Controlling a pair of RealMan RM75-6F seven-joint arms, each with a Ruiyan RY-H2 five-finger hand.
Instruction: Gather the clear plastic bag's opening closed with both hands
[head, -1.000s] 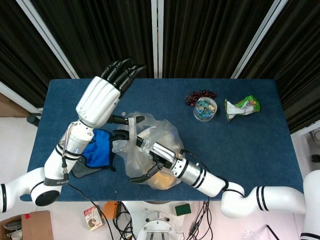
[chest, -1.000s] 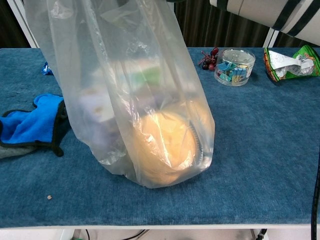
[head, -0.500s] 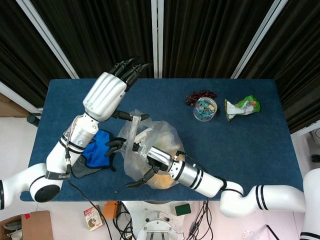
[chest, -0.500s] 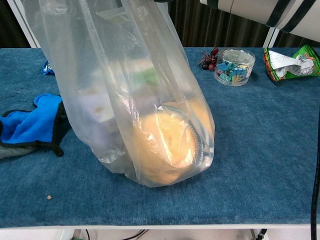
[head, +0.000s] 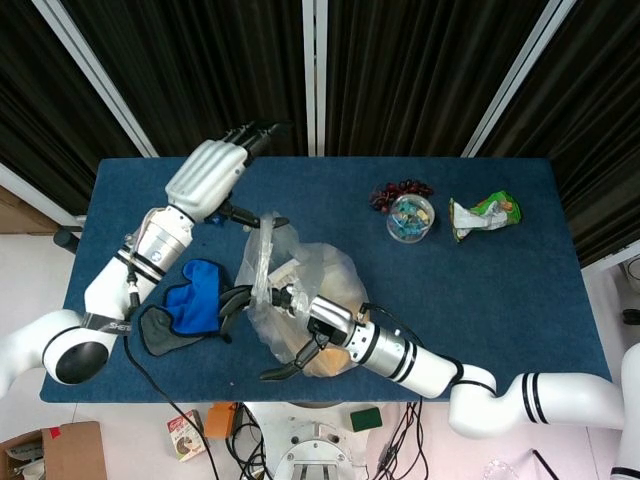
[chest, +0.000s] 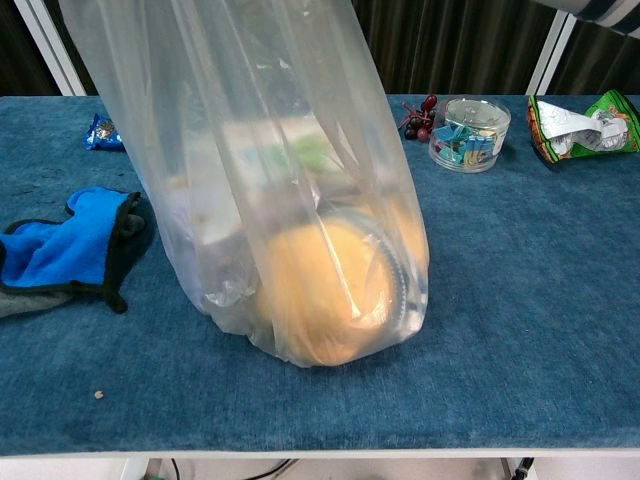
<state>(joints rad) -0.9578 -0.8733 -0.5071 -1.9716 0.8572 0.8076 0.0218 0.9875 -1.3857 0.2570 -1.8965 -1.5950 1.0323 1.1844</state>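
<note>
We see the clear plastic bag (head: 300, 295) standing centre-left on the blue desk (head: 500, 290), a round orange object inside | our right hand (head: 285, 310), lower centre, is still open at the bag's top | our left hand (head: 215, 175), upper left: we cannot tell its hold | blue cloth (chest: 60, 250) lies left.
</note>
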